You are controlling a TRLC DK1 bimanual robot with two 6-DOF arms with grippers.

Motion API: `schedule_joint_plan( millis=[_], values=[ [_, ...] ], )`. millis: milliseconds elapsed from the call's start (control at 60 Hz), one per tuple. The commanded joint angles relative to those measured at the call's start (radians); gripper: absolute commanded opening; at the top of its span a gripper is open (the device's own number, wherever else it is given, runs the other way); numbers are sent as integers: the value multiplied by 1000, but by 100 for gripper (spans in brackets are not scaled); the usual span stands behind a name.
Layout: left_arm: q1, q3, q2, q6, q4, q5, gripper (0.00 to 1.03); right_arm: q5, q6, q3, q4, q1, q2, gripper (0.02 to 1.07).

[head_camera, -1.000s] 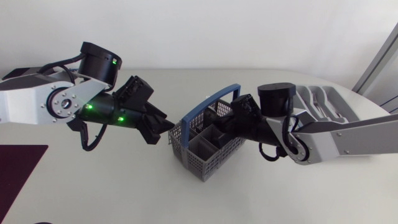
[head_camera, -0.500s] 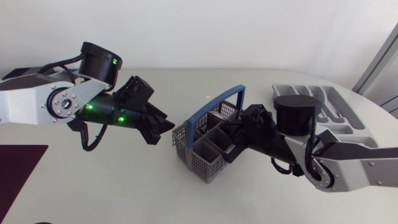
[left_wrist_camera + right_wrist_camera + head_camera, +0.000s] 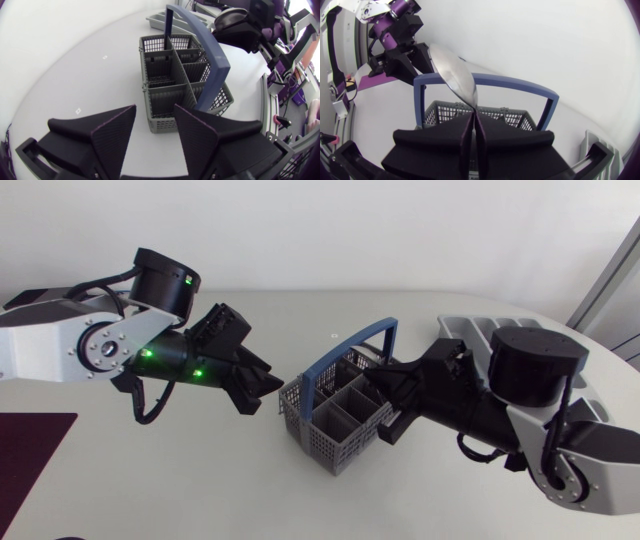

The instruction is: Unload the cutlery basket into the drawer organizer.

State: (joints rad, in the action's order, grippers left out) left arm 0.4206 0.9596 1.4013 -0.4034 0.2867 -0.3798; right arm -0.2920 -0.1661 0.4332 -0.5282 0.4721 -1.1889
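No lettering, label, number or sign is legible on anything here.

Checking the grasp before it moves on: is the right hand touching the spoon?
Touching. The right wrist view shows the right hand pinching the spoon from both sides.

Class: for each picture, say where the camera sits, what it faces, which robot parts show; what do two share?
Head view: above the table, looking down; left arm, right arm, cutlery basket.
Left wrist view: on left arm, facing the basket; open left gripper.
Right wrist view: on right arm, facing the basket; right gripper holding a spoon.
Both wrist views share the basket.
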Motion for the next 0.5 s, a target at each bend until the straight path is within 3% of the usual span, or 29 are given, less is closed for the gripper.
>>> schedule_joint_plan(
  millis=[0,300,483],
  values=[
    [6,-9,18,-9,-6,9,54,-39,71,42,34,-33,22,8],
    [-2,-9,5,-11,0,10,55,-266,232,183,274,-230,124,8],
    [-3,-12,-1,-11,2,10,55,-414,290,237,359,-369,140,8]
  ],
)
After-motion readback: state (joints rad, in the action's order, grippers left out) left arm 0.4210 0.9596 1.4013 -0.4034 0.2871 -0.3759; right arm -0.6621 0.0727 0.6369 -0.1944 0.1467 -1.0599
